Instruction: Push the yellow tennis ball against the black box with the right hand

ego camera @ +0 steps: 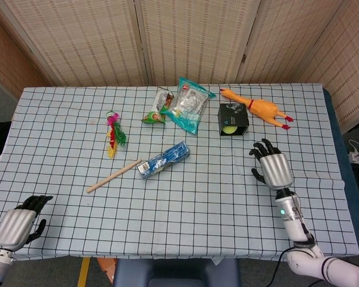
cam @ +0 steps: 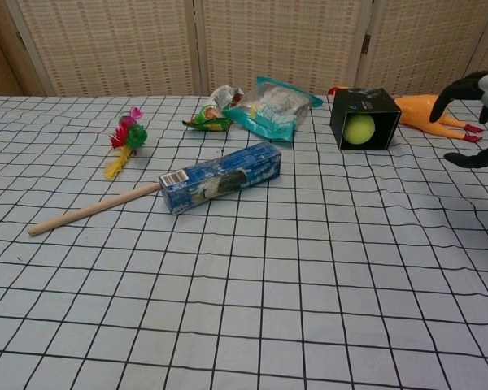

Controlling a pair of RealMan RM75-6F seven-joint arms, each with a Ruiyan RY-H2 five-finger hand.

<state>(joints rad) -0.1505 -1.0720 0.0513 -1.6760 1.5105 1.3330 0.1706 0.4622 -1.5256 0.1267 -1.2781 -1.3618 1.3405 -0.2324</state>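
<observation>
Right hand [ego camera: 273, 169] hovers over the checked tabletop [ego camera: 215, 197] with fingers spread apart and nothing in them, well clear of the black box [ego camera: 233, 119] that lies toward its 11 o'clock. In the chest view only the dark fingertips [cam: 472, 89] show at the right edge. The yellow tennis ball [cam: 359, 128] sits inside the open near face of the black box. A rubber chicken [ego camera: 258, 109] lies just beside the box at its 3 o'clock, and snack packets [ego camera: 180, 106] lie at its 9 o'clock. Toward the middle of the tabletop lie a blue carton [ego camera: 163, 159], a wooden stick [ego camera: 113, 176] and a feathered toy [ego camera: 113, 133]. Left hand [ego camera: 15, 227] hangs at the tabletop's 7 o'clock corner, fingers curled in on nothing.
</observation>
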